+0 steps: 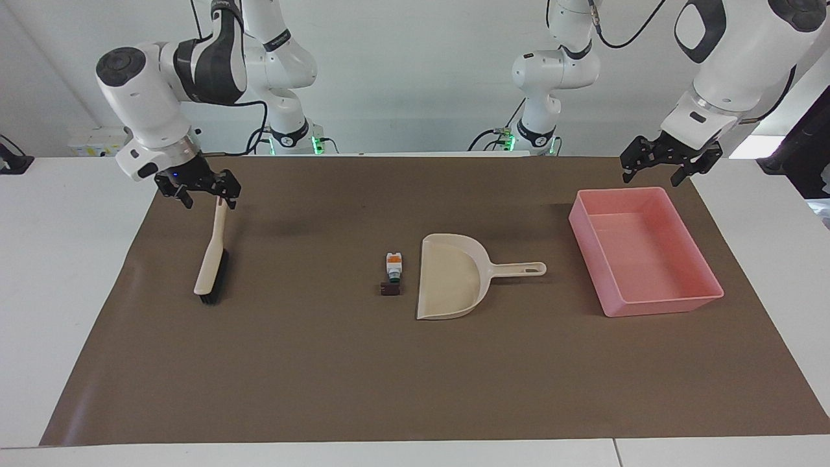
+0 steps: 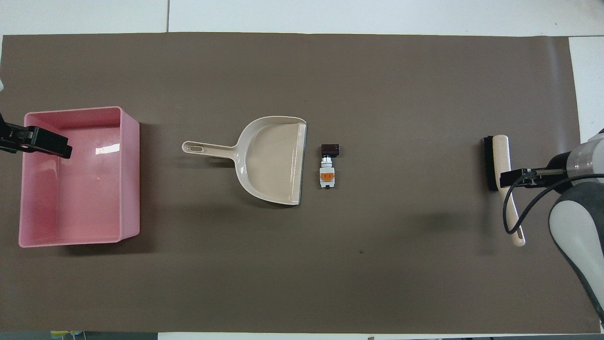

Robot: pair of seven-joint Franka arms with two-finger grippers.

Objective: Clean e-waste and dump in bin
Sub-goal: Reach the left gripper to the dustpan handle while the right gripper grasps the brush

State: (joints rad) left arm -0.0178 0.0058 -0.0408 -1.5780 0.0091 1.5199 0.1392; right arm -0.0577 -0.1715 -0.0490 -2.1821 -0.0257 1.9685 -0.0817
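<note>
E-waste (image 1: 392, 273), two tiny, light, rigid blocks beside the dustpan (image 1: 452, 277) mouth, suits sweeping rather than pinching. Right gripper (image 1: 198, 189) hangs open and empty over the stiff brush (image 1: 212, 257) head, well toward the left arm's end from it lie the blocks. Left gripper (image 1: 670, 161) waits open and empty above the bin (image 1: 674, 301) rim.

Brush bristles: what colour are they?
Black, along one edge of the beige brush; the overhead view shows the bristles best.

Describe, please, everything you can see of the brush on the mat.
The brush is beige, plastic-looking, with black bristles along one side of its head and a slim handle ending in a hanging slot. It lies flat on the brown mat toward the right arm's end, handle pointing toward the robots. The open right gripper hovers over the brush's head; contact is not evident.
</note>
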